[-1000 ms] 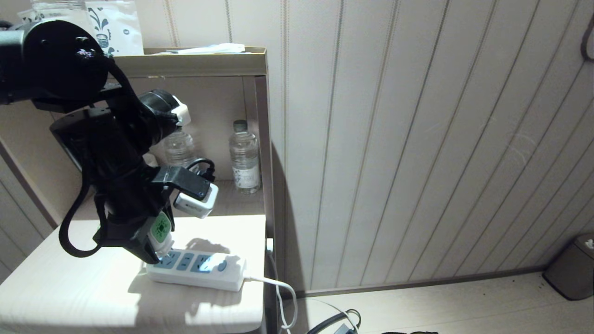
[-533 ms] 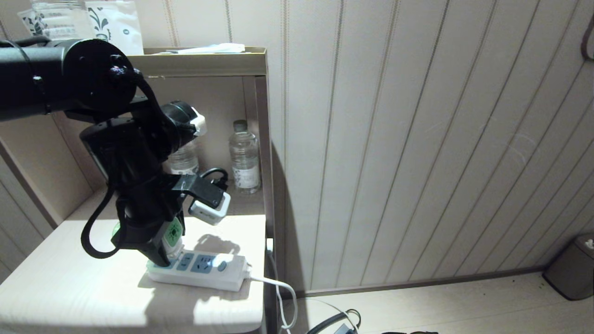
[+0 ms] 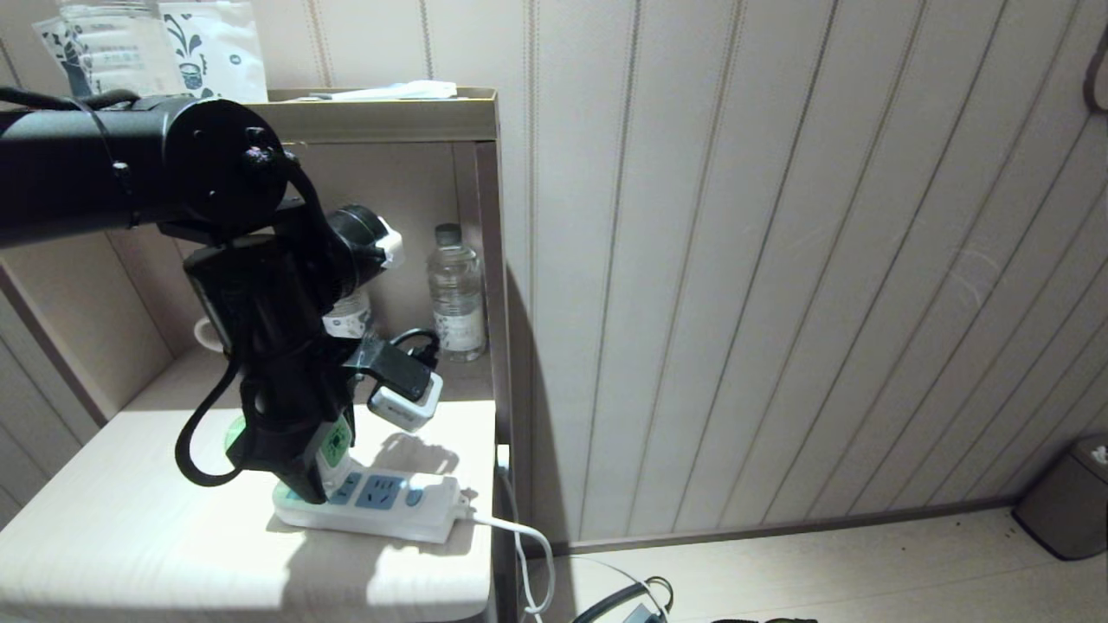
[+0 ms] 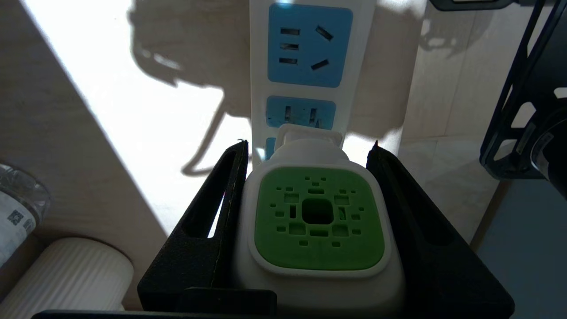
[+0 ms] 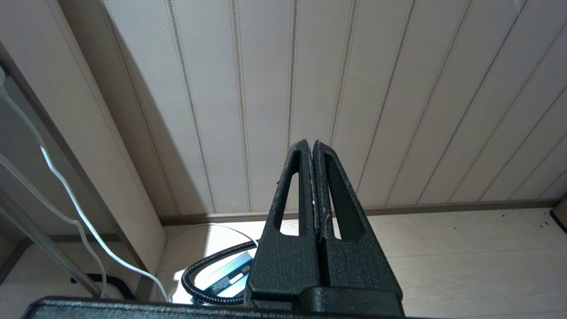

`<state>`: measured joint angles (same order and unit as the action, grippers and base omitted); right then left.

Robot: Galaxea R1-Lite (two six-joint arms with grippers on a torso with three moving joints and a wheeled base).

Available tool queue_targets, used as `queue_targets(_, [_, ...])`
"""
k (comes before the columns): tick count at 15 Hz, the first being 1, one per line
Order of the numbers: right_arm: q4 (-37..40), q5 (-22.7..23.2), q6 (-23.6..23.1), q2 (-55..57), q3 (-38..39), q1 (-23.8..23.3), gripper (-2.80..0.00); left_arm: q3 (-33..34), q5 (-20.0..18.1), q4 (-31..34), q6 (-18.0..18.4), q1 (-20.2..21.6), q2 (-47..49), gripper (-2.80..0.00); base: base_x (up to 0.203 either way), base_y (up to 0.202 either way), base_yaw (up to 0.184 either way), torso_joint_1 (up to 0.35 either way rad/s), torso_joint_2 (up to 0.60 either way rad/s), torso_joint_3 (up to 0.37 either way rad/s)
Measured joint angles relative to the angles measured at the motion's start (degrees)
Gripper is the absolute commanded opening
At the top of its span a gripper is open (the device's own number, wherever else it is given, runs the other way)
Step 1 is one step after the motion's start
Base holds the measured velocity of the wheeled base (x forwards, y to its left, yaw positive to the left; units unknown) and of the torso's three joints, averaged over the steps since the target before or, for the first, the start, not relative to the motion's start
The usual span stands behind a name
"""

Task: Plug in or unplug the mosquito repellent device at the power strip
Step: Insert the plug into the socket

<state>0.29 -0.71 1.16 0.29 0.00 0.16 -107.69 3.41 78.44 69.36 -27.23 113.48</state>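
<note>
Left claw (image 4: 310, 148): It is clamped on the small white mosquito repellent device with the green holey square on its face (image 4: 316, 219). One black finger (image 4: 212, 212) presses each side of the white head.

Where the device is: Right between the claw's fingers. Its front end sits at the long flat white plastic power strip with blue sockets (image 4: 310, 57), over the socket at the strip's end nearest the claw. I cannot tell if the pins are all the way in.

Power strip: It lies flat on the pale wooden table top (image 3: 130, 536), just under and ahead of the claw tips. Two free blue sockets show past the device. The strip's thin white cable (image 3: 519, 536) leaves from the far end and hangs off the table edge.

Right claw (image 5: 313, 148): Its two black fingers are pressed together with nothing in them. It is parked far from the table, pointing at the striped wall and the floor.

Other things: A clear water bottle (image 3: 456, 294) stands on the shelf behind the left claw. A white ribbed cup (image 4: 66, 277) is off to one side of it.

Step in hand: I think the device is being pushed into the end socket, or is about to be pulled out of it. The pictures alone do not settle which.

Next move: If plugging in, press straight down so the pins go in evenly, then let go. If pulling out, lift straight up. The light strip may tip or lift with it.
</note>
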Motion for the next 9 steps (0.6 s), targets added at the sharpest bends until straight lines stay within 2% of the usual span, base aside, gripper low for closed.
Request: queue_targets(9, [0.0,0.0,0.0,0.0,0.0,0.0,-2.8,0.2,0.7,0.3,-0.1,-1.3,0.4,-2.8,0.0,0.0,0.0,0.0,0.0,0.0])
